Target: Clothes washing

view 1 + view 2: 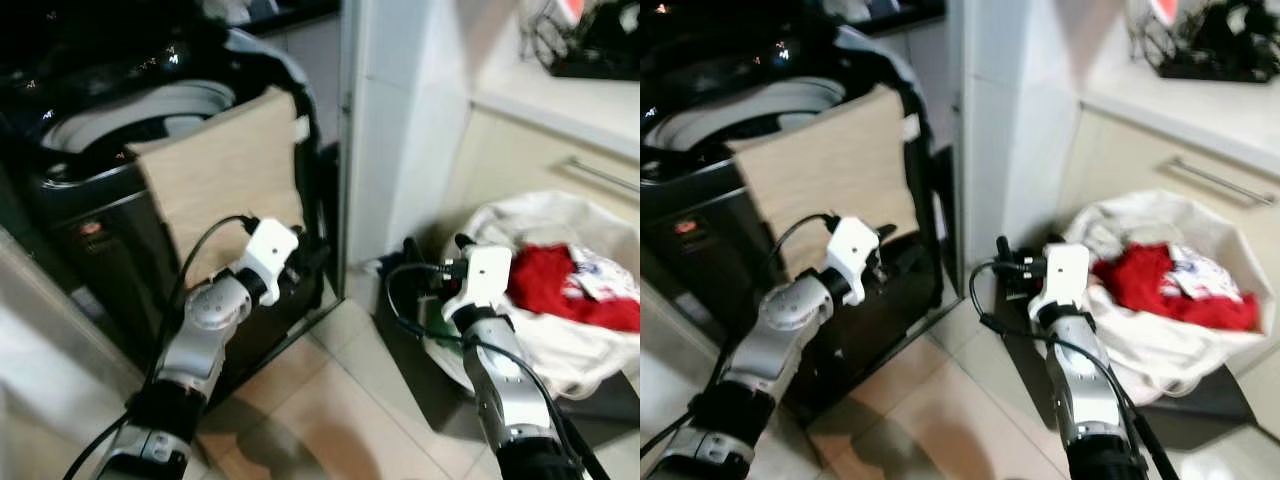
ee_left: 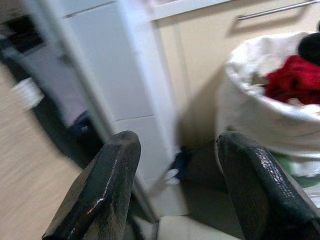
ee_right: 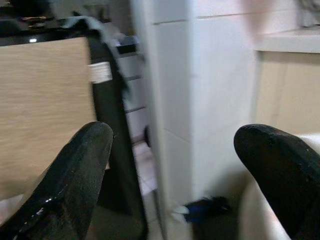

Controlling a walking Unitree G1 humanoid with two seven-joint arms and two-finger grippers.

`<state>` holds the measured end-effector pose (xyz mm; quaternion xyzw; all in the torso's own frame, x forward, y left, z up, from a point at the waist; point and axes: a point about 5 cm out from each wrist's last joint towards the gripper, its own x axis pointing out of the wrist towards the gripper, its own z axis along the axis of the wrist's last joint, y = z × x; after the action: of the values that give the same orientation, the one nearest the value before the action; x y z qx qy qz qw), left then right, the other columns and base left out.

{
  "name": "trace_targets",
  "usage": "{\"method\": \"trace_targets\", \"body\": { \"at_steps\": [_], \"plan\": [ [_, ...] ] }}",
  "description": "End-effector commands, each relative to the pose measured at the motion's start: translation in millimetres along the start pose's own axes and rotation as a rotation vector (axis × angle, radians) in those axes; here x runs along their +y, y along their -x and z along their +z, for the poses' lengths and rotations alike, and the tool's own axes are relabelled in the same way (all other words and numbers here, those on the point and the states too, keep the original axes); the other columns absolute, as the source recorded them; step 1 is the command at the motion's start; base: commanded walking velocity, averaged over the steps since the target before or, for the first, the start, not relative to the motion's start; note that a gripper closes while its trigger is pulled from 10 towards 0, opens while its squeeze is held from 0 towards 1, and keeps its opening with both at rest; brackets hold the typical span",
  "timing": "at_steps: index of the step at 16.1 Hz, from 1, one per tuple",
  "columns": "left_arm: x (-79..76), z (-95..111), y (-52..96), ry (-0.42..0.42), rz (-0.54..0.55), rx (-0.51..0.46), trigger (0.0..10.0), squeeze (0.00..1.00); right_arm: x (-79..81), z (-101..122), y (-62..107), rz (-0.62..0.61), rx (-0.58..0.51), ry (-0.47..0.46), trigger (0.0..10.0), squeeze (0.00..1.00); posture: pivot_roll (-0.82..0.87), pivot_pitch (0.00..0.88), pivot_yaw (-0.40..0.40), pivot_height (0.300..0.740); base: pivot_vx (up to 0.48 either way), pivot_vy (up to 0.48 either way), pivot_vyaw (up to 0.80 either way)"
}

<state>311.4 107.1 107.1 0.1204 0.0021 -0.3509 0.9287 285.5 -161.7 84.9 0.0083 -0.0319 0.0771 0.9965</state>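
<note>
A black top-loading washing machine (image 1: 90, 215) stands at the left with its drum (image 1: 130, 110) open. A beige cardboard sheet with white tape at its edge covers its right side. At the right, a white laundry bag (image 1: 540, 345) sits on the floor with a red garment (image 1: 545, 280) on top of the pile. My left gripper (image 1: 312, 260) hovers beside the washer's lower right corner, open and empty (image 2: 177, 150). My right gripper (image 1: 425, 268) is held just left of the bag, also open with nothing between its fingers (image 3: 172, 145).
A white tiled pillar (image 1: 400, 120) stands between the washer and the bag. Behind the bag is a beige cabinet with a metal handle (image 1: 600, 178), and a dark wire rack (image 1: 600, 40) sits on the counter above. The bag rests on a dark mat (image 1: 420, 375). A small blue item (image 3: 202, 207) lies at the pillar's foot.
</note>
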Motion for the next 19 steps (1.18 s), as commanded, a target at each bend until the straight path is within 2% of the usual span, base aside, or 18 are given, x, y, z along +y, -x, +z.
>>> {"method": "trace_targets", "body": {
  "at_steps": [1,3,8,13,17,19],
  "plan": [
    [-11.2,7,-7.9,-0.034,-0.06,-0.032,10.0,0.0,-10.0,5,0.4,-0.026,-0.022,0.021,10.0,0.39,-0.23,0.0,0.076,0.724,0.255,-0.405,0.0],
    [-7.7,11,-11.4,-0.038,-0.024,-0.038,10.0,0.0,-10.1,6,-0.5,-0.025,-0.025,0.028,10.0,0.4,-0.23,0.0,0.076,0.724,0.0,0.0,0.0],
    [-1.1,11,-8.3,-0.028,-0.004,-0.045,10.0,0.0,-7.7,7,-1.9,-0.002,-0.022,0.041,10.0,0.4,-0.22,0.0,0.068,0.724,0.0,0.0,0.0],
    [-3.1,10,-7.7,-0.009,-0.004,-0.047,10.0,0.0,-5.9,7,-3.9,0.007,-0.021,0.044,10.0,0.4,-0.22,0.0,0.066,0.724,0.319,-0.355,0.0],
    [-2.6,9,-8.6,-0.022,-0.001,-0.035,10.0,0.0,-11.5,5,-3.3,-0.029,0.0,0.05,10.0,0.39,-0.22,0.0,0.072,0.724,0.375,-0.294,0.0],
    [4.3,10,-9.4,-0.024,0.059,-0.028,10.0,0.0,-18.6,1,-8.1,-0.067,0.052,0.046,10.0,0.35,-0.21,0.0,0.075,0.724,0.448,0.0,0.0]
  ]
}}
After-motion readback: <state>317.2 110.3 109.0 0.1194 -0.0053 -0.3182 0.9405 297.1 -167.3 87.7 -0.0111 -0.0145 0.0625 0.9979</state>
